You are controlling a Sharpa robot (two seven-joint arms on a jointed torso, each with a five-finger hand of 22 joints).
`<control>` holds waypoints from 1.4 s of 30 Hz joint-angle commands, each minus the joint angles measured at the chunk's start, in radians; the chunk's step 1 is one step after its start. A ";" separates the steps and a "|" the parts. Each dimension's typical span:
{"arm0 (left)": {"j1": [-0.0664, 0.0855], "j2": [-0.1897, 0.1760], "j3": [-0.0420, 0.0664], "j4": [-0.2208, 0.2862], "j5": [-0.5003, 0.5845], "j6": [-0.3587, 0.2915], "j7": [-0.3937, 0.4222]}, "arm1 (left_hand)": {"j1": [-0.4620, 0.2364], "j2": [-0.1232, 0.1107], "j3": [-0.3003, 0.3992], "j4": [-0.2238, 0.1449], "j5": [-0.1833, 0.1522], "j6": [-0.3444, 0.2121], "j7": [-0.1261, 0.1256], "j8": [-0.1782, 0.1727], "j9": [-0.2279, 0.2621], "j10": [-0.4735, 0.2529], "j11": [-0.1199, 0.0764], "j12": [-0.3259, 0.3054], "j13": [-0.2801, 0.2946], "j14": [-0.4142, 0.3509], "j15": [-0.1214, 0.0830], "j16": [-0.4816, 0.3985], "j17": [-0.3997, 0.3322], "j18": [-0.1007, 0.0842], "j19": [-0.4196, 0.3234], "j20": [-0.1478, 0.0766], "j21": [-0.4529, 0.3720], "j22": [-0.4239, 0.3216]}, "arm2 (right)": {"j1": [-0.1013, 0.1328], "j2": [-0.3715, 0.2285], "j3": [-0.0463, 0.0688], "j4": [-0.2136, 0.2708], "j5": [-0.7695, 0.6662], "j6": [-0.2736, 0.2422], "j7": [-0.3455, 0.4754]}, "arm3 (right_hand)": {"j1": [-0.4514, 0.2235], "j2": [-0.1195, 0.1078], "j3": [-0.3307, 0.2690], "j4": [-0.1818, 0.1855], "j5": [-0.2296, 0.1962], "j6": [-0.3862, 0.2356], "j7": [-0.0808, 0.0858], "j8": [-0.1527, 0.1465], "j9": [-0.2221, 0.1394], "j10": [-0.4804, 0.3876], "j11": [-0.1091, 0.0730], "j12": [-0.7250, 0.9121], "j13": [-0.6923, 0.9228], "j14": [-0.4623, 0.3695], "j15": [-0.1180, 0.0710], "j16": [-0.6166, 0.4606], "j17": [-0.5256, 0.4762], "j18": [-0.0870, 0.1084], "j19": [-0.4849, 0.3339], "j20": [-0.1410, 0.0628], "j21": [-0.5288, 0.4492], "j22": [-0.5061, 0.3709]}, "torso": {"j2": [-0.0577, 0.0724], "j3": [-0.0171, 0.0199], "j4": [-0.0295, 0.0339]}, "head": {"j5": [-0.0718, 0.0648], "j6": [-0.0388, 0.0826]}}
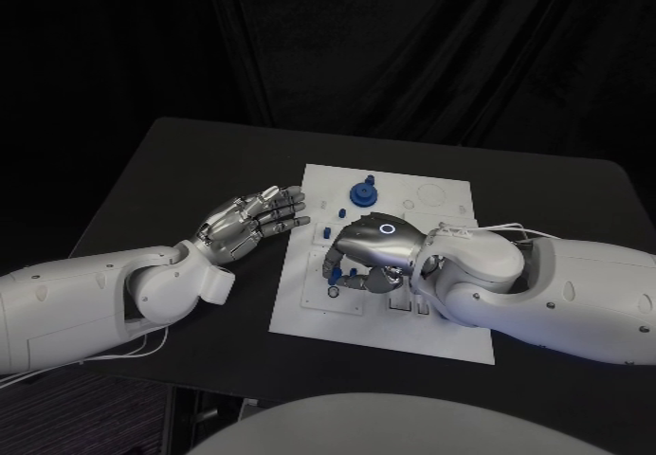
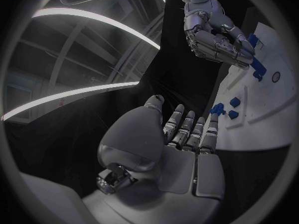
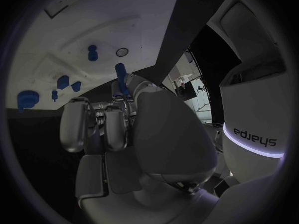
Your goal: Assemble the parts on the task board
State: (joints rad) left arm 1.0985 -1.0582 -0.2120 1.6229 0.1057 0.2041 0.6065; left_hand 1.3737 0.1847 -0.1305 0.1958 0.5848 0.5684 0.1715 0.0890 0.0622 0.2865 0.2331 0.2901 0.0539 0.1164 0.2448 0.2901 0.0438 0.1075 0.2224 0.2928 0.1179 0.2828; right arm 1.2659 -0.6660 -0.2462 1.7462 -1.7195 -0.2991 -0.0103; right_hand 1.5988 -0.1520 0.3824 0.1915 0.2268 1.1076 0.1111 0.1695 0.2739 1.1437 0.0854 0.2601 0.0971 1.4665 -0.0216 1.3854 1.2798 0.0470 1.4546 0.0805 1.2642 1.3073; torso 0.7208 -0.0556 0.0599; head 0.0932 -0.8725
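The white task board (image 1: 451, 204) lies mid-table. My right hand (image 1: 369, 246) is curled over the board's near-left part and pinches a slim blue peg (image 3: 120, 74) between thumb and fingers, its tip close to the plate. Blue shows under those fingers (image 1: 335, 271). A round blue part (image 1: 364, 192) stands at the board's far side, with small blue parts (image 1: 330, 232) along its left edge. My left hand (image 1: 253, 220) hovers flat just left of the board, fingers stretched out and apart, holding nothing. The left wrist view shows the right hand (image 2: 215, 30) above the board (image 2: 261, 104).
Another blue peg (image 3: 92, 52) stands on the board beside a round hole (image 3: 122, 52), and two small blue blocks (image 3: 63, 81) lie nearby. The black table (image 1: 178, 161) spreads around the board. My right forearm (image 1: 547, 284) lies over the middle of the board's right edge.
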 commanded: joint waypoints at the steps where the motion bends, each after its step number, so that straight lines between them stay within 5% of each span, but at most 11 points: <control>1: -0.001 -0.003 0.001 0.003 0.002 0.007 0.010 | 0.000 0.005 0.003 -0.004 0.004 -0.001 0.071 0.006 0.001 0.004 0.003 0.004 0.000 0.003 0.003 0.001 0.000 0.004 0.003 0.000 0.004 0.000 | -0.008 0.011 0.001 -0.013 -0.039 0.019 0.017 | -0.004 -0.009 0.006 0.001 0.007 0.003 0.000 0.000 0.000 0.049 -0.040 0.002 0.016 0.029 -0.008 -0.004 -0.001 0.021 -0.002 -0.003 -0.004 0.173 | 0.000 -0.0014 0.0004 | -0.002 0.000; 15: -0.001 -0.001 0.001 0.004 0.002 0.008 0.004 | 0.000 0.005 0.004 -0.004 0.004 0.000 0.071 0.006 0.001 0.004 0.003 0.004 0.000 0.003 0.003 0.001 0.000 0.004 0.003 0.000 0.004 0.001 | -0.022 0.026 0.001 -0.022 -0.049 0.048 0.012 | -0.002 -0.010 0.010 -0.004 0.009 0.000 0.001 -0.002 0.002 0.052 -0.040 0.000 0.017 0.029 -0.008 -0.004 -0.001 0.021 -0.002 -0.003 -0.004 0.174 | 0.002 0.0012 0.0005 | -0.006 0.000; 42: -0.003 0.006 0.001 -0.002 0.002 0.016 -0.013 | -0.001 0.007 0.005 -0.004 0.003 -0.003 0.071 0.006 0.001 0.003 0.004 0.005 0.000 0.003 0.004 0.003 0.000 0.003 0.002 0.000 0.004 0.001 | -0.030 0.024 0.001 -0.038 -0.049 0.095 0.000 | 0.001 -0.011 0.017 -0.016 0.014 -0.002 0.002 -0.004 0.007 0.055 -0.040 -0.003 0.020 0.025 -0.008 -0.012 -0.012 0.023 -0.006 -0.004 -0.014 0.171 | 0.001 0.0001 -0.0019 | -0.009 0.000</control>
State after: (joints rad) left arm 1.0977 -1.0533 -0.2120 1.6197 0.1059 0.2054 0.5895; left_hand 1.3737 0.1847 -0.1277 0.1930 0.5848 0.5683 0.1715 0.0889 0.0618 0.2862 0.2328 0.2901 0.0536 0.1164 0.2448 0.2901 0.0437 0.1074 0.2224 0.2928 0.1179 0.2830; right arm 1.2387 -0.6431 -0.2451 1.7103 -1.7602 -0.2234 -0.0028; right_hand 1.5863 -0.1645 0.3948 0.1788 0.2385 1.1074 0.1111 0.1693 0.2814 1.1474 0.0890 0.2510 0.1064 1.4665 -0.0215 1.3774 1.2690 0.0627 1.4545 0.0805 1.2536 1.3078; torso 0.7215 -0.0554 0.0596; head 0.0828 -0.8725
